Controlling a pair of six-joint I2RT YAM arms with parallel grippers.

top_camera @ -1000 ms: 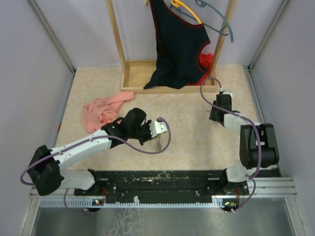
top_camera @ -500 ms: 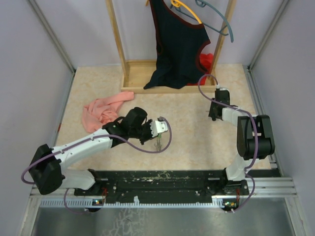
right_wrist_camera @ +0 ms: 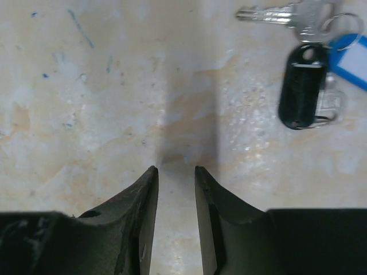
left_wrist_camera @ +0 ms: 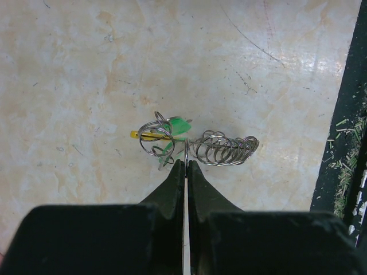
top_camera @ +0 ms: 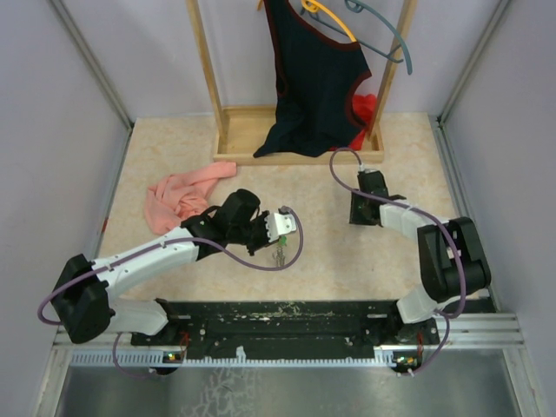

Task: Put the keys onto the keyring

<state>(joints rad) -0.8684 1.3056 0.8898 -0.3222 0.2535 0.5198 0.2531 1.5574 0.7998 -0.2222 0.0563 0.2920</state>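
Beige table (top_camera: pixel 347 261) with pink cloth (top_camera: pixel 178 198), keys (right_wrist_camera: pixel 302 86)

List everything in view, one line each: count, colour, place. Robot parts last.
keyring: one, grey wire with a yellow piece, held above the table at the left fingertips
green tag: one, green, among the keyring's loops
wire coil: one, silver, beside the keyring
keys: one bunch, silver key, black head, blue tag, ahead-right of the right gripper
pink cloth: one, pink, table's left
wooden rack: one, light wood, table's back
tank top: one, dark with red trim, hanging in the rack
hangers: two, yellow and grey, above the top
red cloth: one, red, behind the top
table: one, beige
left gripper: shut on keyring
right gripper: open, over bare table
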